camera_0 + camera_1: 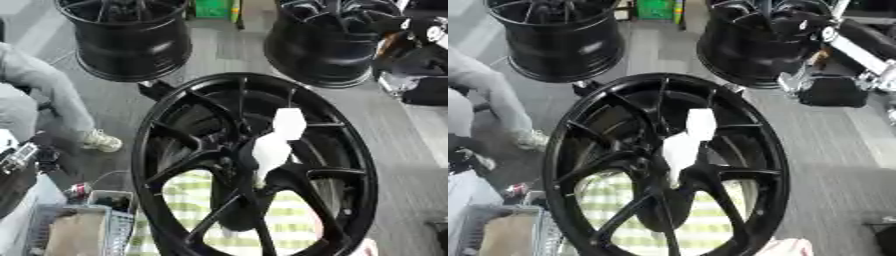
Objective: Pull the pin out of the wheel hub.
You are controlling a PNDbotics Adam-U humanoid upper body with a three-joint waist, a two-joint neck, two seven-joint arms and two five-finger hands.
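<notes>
White pin in the black hub

We see the white pin point(278, 142) standing in the centre of the wheel hub point(254, 165); our right arm shows upper right, and we cannot tell its hand's point(826, 91) state.

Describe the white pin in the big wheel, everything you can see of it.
The pin is a white, plastic-looking piece in two faceted sections: a six-sided upper head and a wider lower body that narrows downward. It stands tilted, head leaning up and to the right, with its lower end set into the hub of the black wheel, where the spokes meet. No hand touches it. How deep it sits cannot be seen.
</notes>
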